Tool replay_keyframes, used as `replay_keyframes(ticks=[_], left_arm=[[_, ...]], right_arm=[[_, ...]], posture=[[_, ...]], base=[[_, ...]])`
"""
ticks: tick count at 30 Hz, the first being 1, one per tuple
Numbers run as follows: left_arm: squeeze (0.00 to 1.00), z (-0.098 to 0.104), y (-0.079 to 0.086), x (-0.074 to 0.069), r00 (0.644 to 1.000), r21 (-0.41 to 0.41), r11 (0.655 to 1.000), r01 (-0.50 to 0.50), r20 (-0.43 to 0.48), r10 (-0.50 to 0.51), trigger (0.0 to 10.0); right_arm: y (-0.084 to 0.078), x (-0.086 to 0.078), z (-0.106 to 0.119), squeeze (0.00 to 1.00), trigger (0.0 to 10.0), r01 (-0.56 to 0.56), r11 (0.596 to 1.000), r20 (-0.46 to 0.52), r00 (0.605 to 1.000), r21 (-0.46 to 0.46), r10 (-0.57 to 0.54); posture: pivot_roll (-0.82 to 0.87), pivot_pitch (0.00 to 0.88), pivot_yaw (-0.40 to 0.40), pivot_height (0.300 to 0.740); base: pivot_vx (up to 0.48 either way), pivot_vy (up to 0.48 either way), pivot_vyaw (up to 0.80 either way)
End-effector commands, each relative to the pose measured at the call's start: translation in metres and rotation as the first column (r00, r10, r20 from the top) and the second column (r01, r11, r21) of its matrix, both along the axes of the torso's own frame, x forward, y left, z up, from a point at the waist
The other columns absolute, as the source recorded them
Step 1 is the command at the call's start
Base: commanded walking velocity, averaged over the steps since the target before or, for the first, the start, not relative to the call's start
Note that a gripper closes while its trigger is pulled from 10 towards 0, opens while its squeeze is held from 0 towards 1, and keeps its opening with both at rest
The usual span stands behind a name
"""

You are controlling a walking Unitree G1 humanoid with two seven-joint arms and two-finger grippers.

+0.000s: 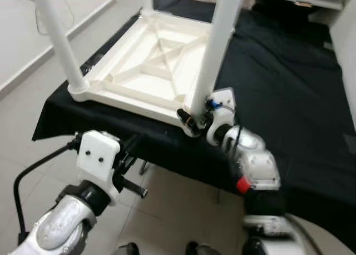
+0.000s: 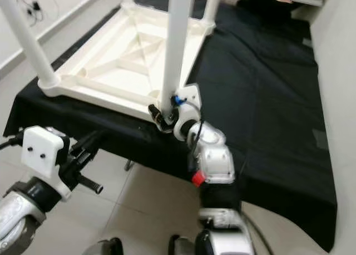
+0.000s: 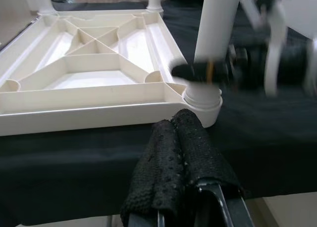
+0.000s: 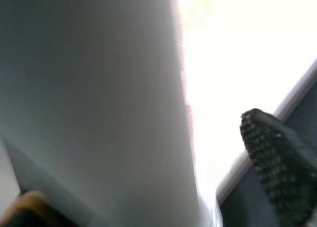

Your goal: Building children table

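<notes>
At frame centre, your right gripper [image 1: 196,120] is open around the base of 1 round white plastic leg [image 1: 218,44] on the upturned white plastic tabletop [image 1: 146,66], lying on black cloth [image 1: 289,88]. It looks light, stiff, slippery; grip low. Your left gripper [image 3: 181,155], fingers pressed together, waits lower left.

Four views around the upturned table [image 1: 150,66]

Both eye views look steeply down from above the table's near edge — sharing its ribbed underside, the near leg [image 1: 214,49] and the black cloth [image 2: 261,88]. The left wrist view faces that leg from low beside the table; the right wrist view sits pressed against the leg — blurred.
</notes>
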State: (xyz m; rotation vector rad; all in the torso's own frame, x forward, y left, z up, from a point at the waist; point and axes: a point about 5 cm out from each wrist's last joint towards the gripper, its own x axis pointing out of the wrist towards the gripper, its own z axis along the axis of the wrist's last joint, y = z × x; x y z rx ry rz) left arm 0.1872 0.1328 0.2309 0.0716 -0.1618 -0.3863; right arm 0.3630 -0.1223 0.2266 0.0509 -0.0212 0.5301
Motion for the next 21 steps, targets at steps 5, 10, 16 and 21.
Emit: replay_keyframes(ticks=[5,10,16,21], left_arm=[[0.0,-0.002,-0.002,-0.008,1.0,-0.006,1.0,-0.001,-0.016,0.001,10.0],[0.0,-0.003,-0.002,-0.015,0.999,-0.009,1.0,-0.013,-0.032,0.013,10.0],[0.0,-0.006,0.0,-0.019,0.999,-0.005,1.0,-0.026,-0.047,0.026,10.0],[0.0,-0.008,0.0,-0.02,0.998,-0.005,1.0,-0.029,-0.057,0.029,10.0]], right_arm=[[-0.018,0.008,0.03,0.0,10.0,-0.268,0.963,0.107,0.958,0.003,0.266],[-0.032,0.004,0.062,0.0,10.0,-0.532,0.845,0.161,0.83,-0.054,0.533],[-0.036,0.009,0.072,0.0,10.0,-0.638,0.765,0.187,0.744,-0.089,0.642],[-0.039,0.008,0.074,0.0,0.0,-0.673,0.736,0.21,0.71,-0.078,0.672]], posture=[[0.15,0.281,-0.087,0.74],[0.17,0.313,-0.102,0.74],[0.2,0.336,-0.104,0.74],[0.21,0.344,-0.104,0.74]], base=[[0.0,0.0,0.0],[0.0,0.0,0.0],[0.0,0.0,0.0],[0.0,0.0,0.0]])
